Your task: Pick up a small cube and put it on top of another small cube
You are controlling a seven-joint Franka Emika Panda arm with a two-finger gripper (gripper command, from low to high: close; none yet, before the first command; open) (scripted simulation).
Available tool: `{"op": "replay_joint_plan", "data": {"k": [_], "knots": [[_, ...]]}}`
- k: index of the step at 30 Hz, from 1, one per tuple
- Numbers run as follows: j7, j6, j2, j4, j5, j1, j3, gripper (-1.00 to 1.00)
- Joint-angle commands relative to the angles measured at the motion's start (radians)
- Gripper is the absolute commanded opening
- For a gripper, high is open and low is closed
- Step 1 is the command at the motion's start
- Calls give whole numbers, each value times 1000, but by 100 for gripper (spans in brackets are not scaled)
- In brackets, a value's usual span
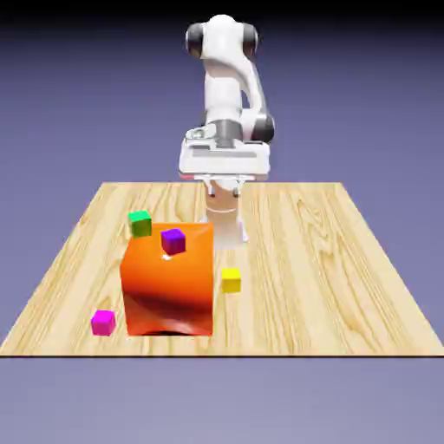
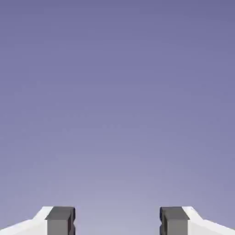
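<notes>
Plain blue-violet backdrop behind a wooden table (image 1: 347,286). Near the middle, slightly toward the exterior view's left, a big orange block (image 1: 169,286). On its top face, a purple cube (image 1: 173,241). At its far left corner, a green cube (image 1: 140,223), touching or just behind the block; could not tell which. Just beside the block on the exterior view's right, a yellow cube (image 1: 231,280) on the wood. Near the front left corner of the block, a magenta cube (image 1: 103,323), also on the wood. Gripper (image 1: 222,183) hung high at the table's far edge, well apart from every cube. In the hand view, gripper (image 2: 117,222) fingers (image 2: 60,221) spread wide, nothing between them but backdrop.
</notes>
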State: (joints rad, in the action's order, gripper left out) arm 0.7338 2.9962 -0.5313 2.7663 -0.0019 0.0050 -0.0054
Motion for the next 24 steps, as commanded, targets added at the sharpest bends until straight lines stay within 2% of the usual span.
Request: {"op": "replay_joint_plan", "data": {"k": [1,24], "knots": [[-6,-34,32,-36,-2,-6,-4,0],[-144,-811,770,-870,-38,-140,-107,0]]}}
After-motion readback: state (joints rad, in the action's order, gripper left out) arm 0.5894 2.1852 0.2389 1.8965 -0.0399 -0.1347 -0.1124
